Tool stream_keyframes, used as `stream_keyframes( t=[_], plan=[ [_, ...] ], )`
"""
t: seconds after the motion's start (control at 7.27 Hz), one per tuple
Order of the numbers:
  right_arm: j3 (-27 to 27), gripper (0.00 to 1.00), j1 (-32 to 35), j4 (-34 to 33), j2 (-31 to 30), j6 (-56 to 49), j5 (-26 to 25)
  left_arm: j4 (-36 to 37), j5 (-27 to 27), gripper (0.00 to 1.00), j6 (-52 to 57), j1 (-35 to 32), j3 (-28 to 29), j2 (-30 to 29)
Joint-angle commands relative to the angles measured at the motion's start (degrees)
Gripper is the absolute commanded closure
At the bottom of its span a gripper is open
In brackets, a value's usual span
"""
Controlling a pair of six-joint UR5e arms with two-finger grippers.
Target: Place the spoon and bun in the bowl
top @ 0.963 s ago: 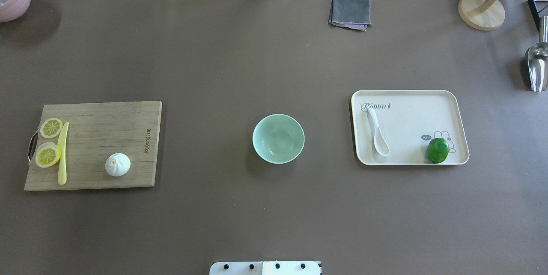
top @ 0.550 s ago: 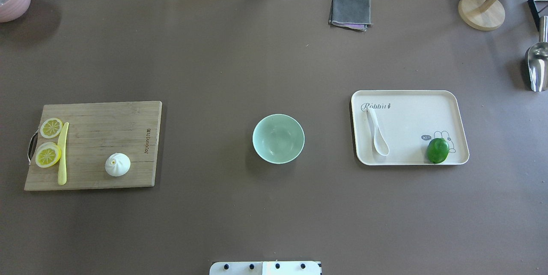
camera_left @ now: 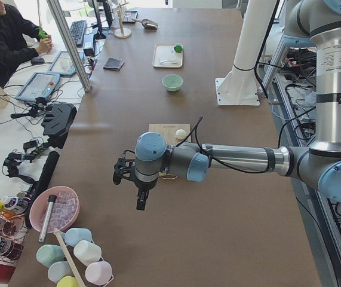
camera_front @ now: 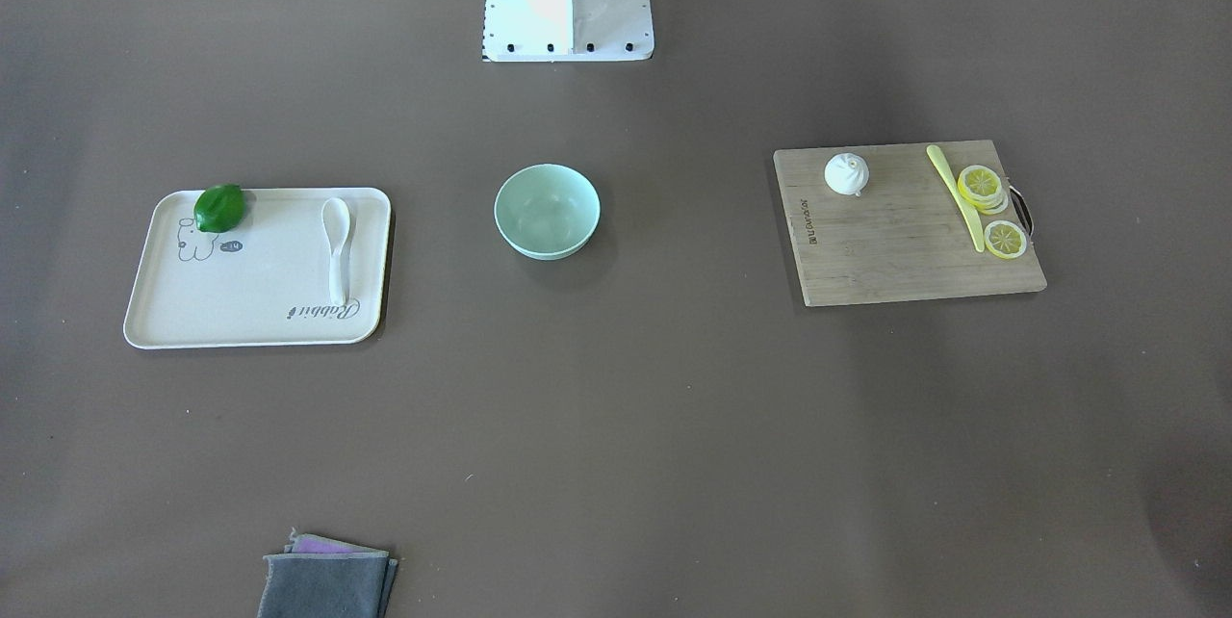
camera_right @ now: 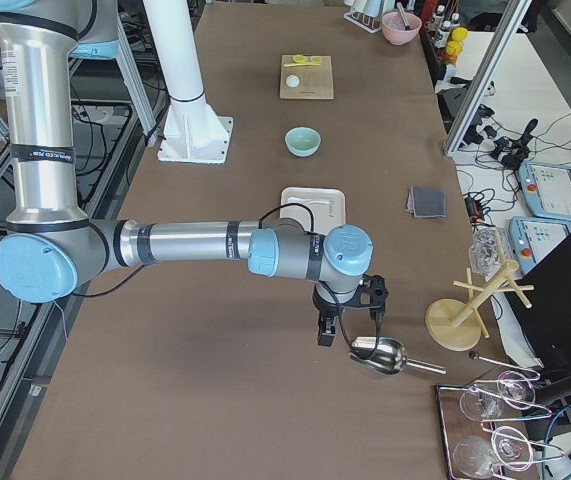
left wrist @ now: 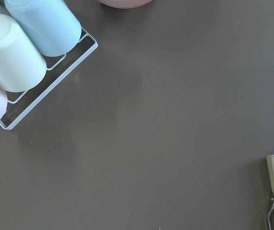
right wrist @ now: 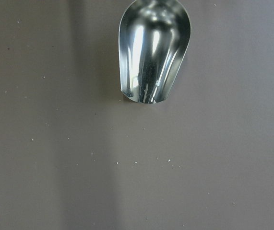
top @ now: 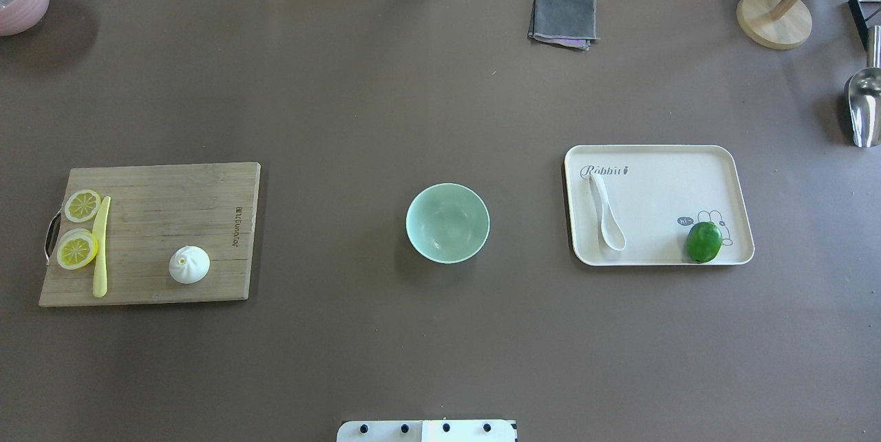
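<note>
Glossy white soup spoon [top: 606, 213] laid on cream plastic tray [top: 661, 194], pleated white steamed bun [top: 189, 264] on bamboo cutting board [top: 172, 208], pale mint-green bowl [top: 447, 222] empty between. Left gripper [camera_left: 140, 202], right gripper [camera_right: 323, 335] parked well apart from all of it; open or closed can't be told. Risk: slick spoon squirted out of pinch, soft bun squashed.

One bowl [top: 447, 222], one bun [top: 189, 264], one spoon [top: 607, 220], one lime [top: 703, 241], one tray [top: 661, 201], one board [top: 172, 208], one yellow knife [top: 101, 246], one cloth [top: 563, 17], one scoop [top: 864, 108].
</note>
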Motion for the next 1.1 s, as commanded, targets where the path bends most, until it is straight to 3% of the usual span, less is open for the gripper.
stream_keyframes(
  t=[0.0, 0.41, 0.69, 0.96],
  plan=[
    [0.0, 0.00, -0.1, 0.1, 0.0, 0.1, 0.1, 0.2, -0.2, 0.02, -0.1, 0.1, -0.1, -0.2],
    [1.9, 0.00, -0.6, 1.0, 0.1, 0.0, 0.1, -0.1, -0.6, 0.02, -0.4, 0.1, -3.0, -0.7],
    [4.4, 0.00, -4.5, 6.7, 2.7, -0.1, -0.7, 0.0, -1.3, 0.02, -4.9, 0.3, -3.3, -3.7],
    [4.6, 0.00, -11.5, 9.1, 6.7, 7.2, -2.7, -0.9, -8.9, 0.02, -13.2, 1.2, -3.0, -6.4]
  ],
)
